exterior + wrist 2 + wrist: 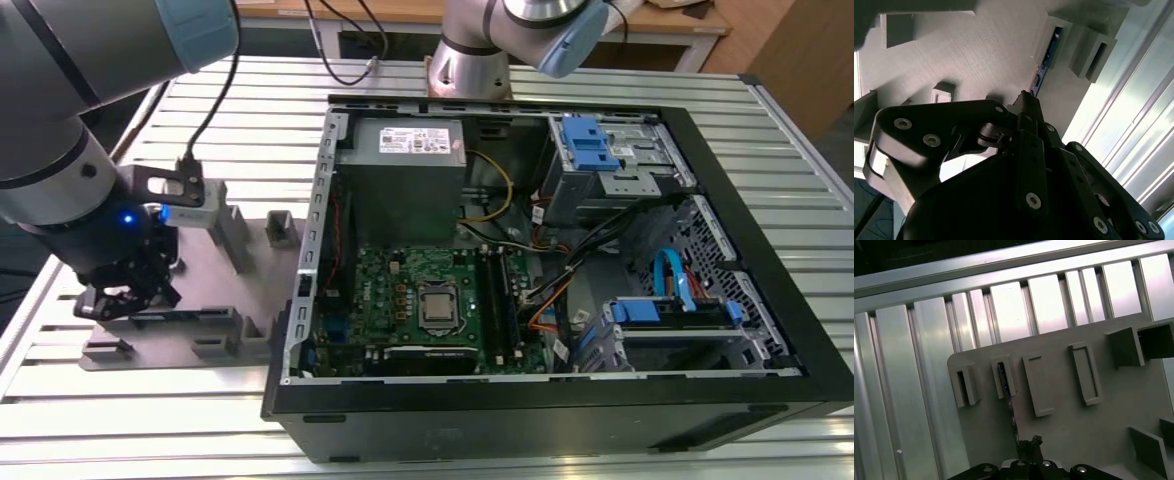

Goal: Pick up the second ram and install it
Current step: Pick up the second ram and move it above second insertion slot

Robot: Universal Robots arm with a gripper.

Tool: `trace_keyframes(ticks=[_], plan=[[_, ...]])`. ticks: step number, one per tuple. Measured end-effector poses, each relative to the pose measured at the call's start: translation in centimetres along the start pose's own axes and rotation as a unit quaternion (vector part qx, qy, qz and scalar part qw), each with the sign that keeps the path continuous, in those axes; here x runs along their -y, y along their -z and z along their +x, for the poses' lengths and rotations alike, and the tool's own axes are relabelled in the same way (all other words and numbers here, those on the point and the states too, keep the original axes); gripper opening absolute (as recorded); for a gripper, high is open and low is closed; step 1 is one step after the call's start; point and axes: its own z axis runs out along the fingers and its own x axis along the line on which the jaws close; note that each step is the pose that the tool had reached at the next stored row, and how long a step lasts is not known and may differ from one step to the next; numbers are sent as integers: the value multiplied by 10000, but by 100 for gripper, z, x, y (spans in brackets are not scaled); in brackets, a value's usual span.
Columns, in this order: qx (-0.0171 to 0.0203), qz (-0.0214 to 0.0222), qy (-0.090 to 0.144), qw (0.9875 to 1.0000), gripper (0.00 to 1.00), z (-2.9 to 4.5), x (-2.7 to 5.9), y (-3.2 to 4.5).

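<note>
The second ram (178, 315) is a thin dark stick lying edge-up in the holder blocks near the front of the grey tray (220, 290), at the exterior view's left. My gripper (124, 298) is down over its middle. In both wrist views the stick (1046, 57) (1010, 407) runs from a slotted holder block straight towards my fingertips. The gripper (1025, 100) (1030, 444) has its jaws drawn together with nothing between them. The ram still rests in the tray (1069, 425).
An open computer case (534, 410) lies to the tray's right, with the motherboard (427, 300) and its memory slots (497, 300) exposed. A second arm's base (467, 60) stands behind the case. Ribbed metal tabletop (904, 390) surrounds the tray.
</note>
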Motion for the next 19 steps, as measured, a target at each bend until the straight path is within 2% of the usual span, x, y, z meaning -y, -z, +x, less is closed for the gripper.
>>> trace_keyframes(ticks=[10, 19], plan=[[0, -14, 422, 9991, 7, 0, 0, 0], [0, -26, 783, 9969, 7, 0, 0, 0]])
